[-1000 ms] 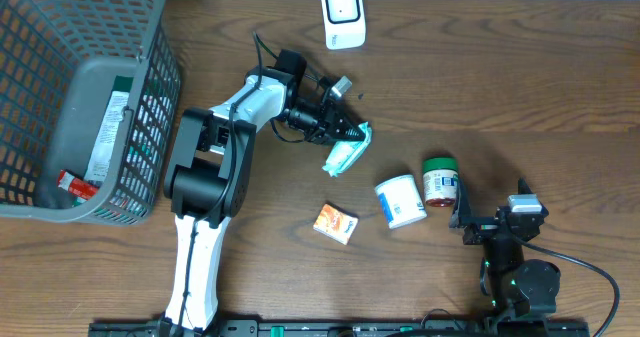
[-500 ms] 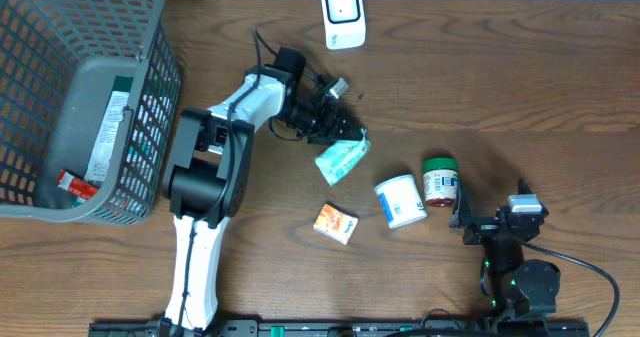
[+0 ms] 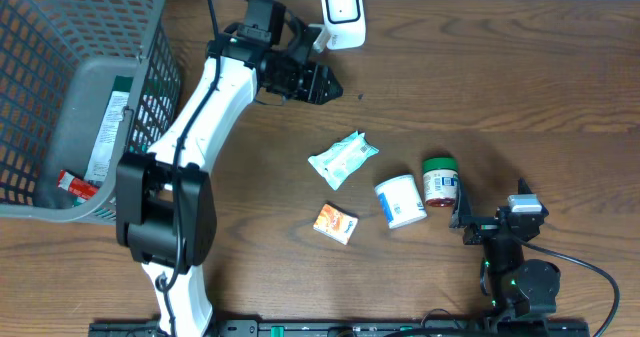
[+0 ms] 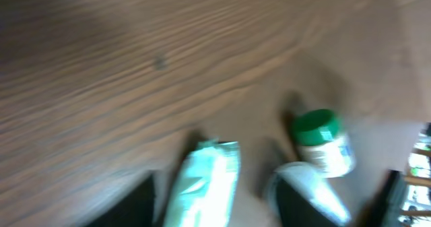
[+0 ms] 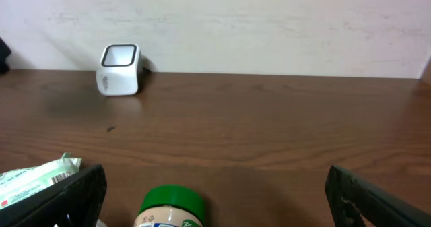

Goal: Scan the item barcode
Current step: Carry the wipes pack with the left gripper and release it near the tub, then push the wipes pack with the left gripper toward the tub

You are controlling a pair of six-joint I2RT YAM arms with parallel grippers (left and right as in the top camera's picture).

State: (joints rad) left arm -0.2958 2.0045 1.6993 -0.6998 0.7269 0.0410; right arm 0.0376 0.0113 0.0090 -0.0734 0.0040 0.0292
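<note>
Fingers (image 5: 67, 197) of left gripper (image 3: 322, 83) and right gripper (image 5: 215, 186) gape empty; packet (image 3: 343, 159) lies flat, diagonally.

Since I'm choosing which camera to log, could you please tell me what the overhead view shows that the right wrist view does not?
Only overhead: the grey basket and the small orange box. Both: the pale wall behind the table, the white scanner, the green-lidded jar and the teal packet.
</note>
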